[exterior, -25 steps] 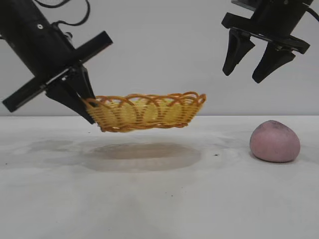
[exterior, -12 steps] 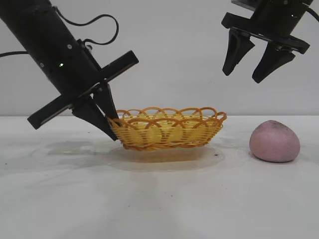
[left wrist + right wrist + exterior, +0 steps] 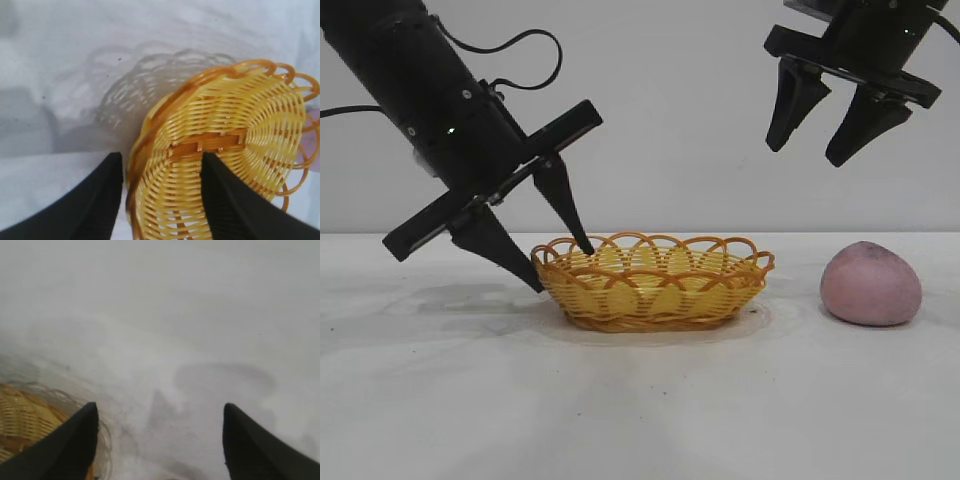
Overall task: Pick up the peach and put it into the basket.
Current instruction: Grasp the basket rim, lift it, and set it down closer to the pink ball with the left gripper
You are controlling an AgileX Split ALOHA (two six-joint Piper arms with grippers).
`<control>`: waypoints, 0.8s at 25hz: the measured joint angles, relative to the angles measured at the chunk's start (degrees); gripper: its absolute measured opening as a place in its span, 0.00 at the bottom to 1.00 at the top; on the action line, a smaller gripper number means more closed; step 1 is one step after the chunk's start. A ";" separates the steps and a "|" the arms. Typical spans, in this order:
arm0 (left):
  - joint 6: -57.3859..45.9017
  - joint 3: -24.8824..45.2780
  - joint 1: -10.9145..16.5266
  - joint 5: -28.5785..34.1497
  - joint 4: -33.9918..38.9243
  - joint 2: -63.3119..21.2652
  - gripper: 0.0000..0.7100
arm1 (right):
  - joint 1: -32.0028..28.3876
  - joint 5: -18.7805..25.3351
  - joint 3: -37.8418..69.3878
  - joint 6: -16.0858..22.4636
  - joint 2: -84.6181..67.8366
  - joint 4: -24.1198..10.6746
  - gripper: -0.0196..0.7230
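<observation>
Upright yellow wicker basket (image 3: 652,285), pink peach (image 3: 871,284) well apart

1. The left claw (image 3: 560,265) straddles the basket's (image 3: 655,290) rim on the side facing the tabletop's (image 3: 640,400) left edge, one finger inside the bowl, one outside; that side is blocked.
2. The rest of the basket's mouth lies open from above.
3. A bare strip of tabletop separates the basket from the peach (image 3: 872,284).
4. The right claw (image 3: 818,150) hangs high with fingers spread; the air above the peach is clear.
5. The tabletop toward the front edge is bare.
</observation>
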 joint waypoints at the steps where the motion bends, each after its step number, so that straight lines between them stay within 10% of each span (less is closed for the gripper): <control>1: 0.14 0.00 0.00 0.14 0.80 -0.24 0.53 | 0.00 0.00 0.00 0.00 0.00 0.00 0.62; 7: 0.14 -1.16 0.00 1.85 10.00 -3.25 0.77 | 0.00 0.00 0.00 0.00 0.00 0.00 0.62; 20: -12.32 -15.29 0.00 18.26 50.14 -3.45 0.77 | 0.00 0.11 0.00 0.00 0.00 0.02 0.62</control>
